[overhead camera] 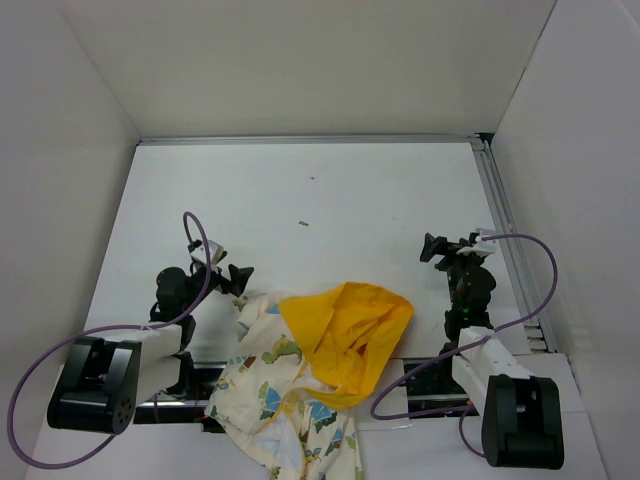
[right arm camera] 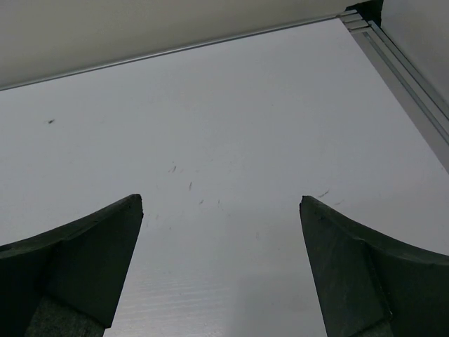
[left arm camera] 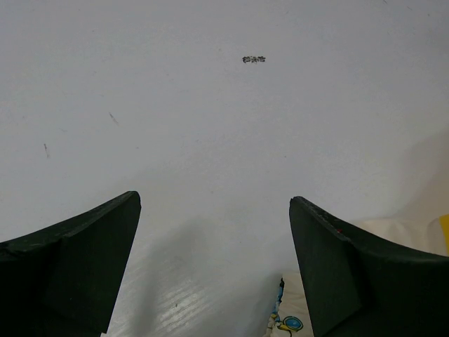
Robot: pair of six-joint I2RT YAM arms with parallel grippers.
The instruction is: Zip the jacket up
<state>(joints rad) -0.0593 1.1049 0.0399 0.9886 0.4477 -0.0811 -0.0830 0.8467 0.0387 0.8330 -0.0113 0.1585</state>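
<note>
Jacket (overhead camera: 300,385) lies crumpled at the near edge of the tabletop (overhead camera: 330,200); left fingers (left arm camera: 84,253) and right fingers (right arm camera: 77,260) are spread apart, holding nothing.

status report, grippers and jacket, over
Left gripper open, empty, beside the jacket. Right gripper open, empty, clear of it. The jacket crumpled in a heap, yellow hood on top, zipper not visible. Nothing blocking.

The left pincer (left arm camera: 215,203) gapes over the white table (left arm camera: 210,119), the jacket (left arm camera: 291,317) just beside one finger.
</note>
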